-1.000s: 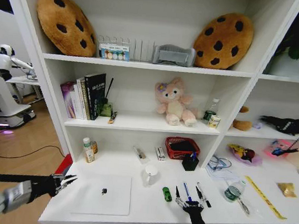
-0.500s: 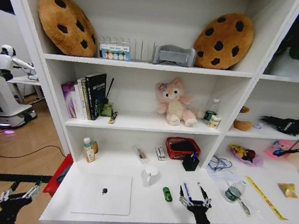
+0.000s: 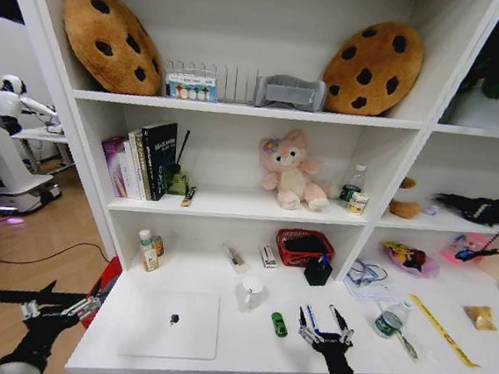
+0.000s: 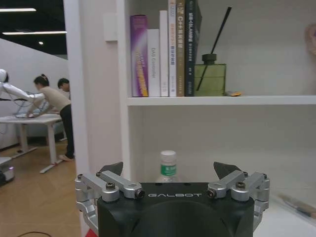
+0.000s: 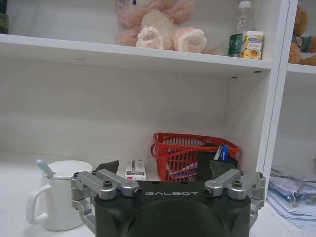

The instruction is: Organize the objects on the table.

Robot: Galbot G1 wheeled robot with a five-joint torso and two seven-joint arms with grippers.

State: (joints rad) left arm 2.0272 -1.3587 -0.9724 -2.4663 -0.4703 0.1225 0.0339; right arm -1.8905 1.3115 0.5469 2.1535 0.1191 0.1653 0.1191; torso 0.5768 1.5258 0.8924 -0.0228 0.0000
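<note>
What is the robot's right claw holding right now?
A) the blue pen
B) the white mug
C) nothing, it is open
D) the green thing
C: the right claw hovers open over the table near the blue pen, with nothing between its fingers.

A thin silver laptop [image 3: 171, 324] lies shut and flat on the left part of the long white bench [image 3: 243, 345], a small dark apple logo on its lid. To its right, near the front edge, a small flat green item [image 3: 279, 324] lies alone. Just beside it lies a blue pen, running front to back.
</note>
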